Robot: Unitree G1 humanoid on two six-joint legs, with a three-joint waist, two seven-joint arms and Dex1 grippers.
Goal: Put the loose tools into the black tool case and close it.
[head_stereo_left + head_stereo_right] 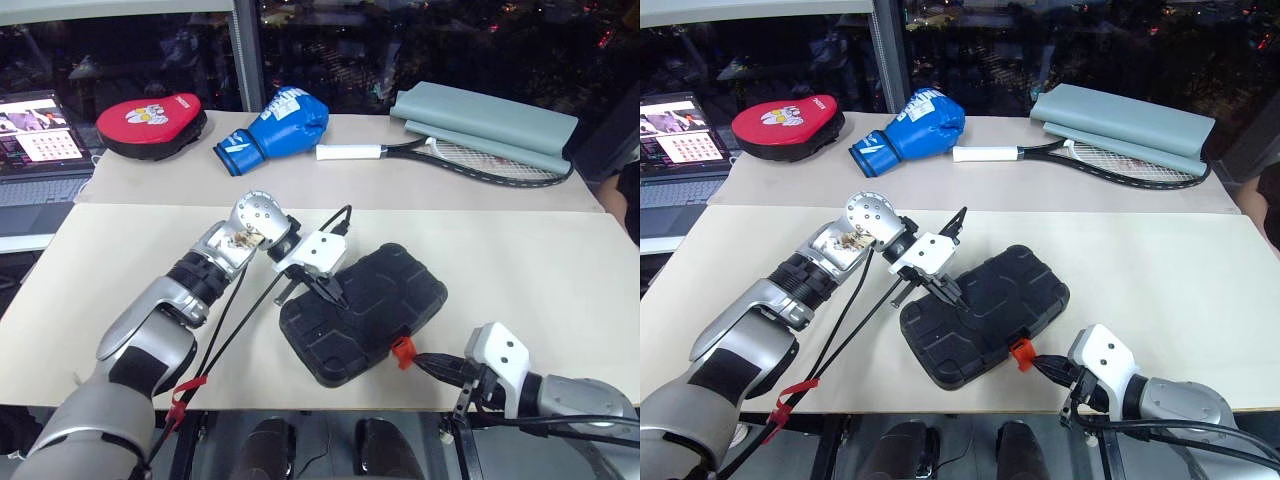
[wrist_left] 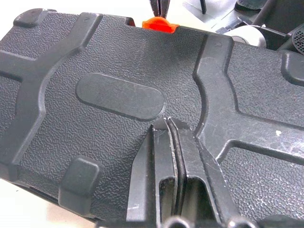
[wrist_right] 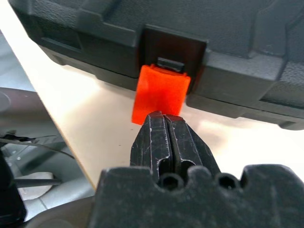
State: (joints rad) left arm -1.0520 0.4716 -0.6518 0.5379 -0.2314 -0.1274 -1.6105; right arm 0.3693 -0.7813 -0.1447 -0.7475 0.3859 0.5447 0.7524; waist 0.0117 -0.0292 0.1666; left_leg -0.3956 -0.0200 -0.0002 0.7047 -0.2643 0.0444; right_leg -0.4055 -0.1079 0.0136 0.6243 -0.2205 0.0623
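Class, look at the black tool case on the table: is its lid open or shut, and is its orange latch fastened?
Lid shut: the black tool case lies flat, lid down. Orange latch unfastened: it sticks out from the case's front.

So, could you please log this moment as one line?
black tool case: lid down | left gripper: shut, on lid | right gripper: shut, at orange latch

Shut black tool case (image 1: 365, 312), orange latch (image 1: 402, 351) unfastened

Case (image 1: 365, 310) on table (image 1: 540, 270), front edge.
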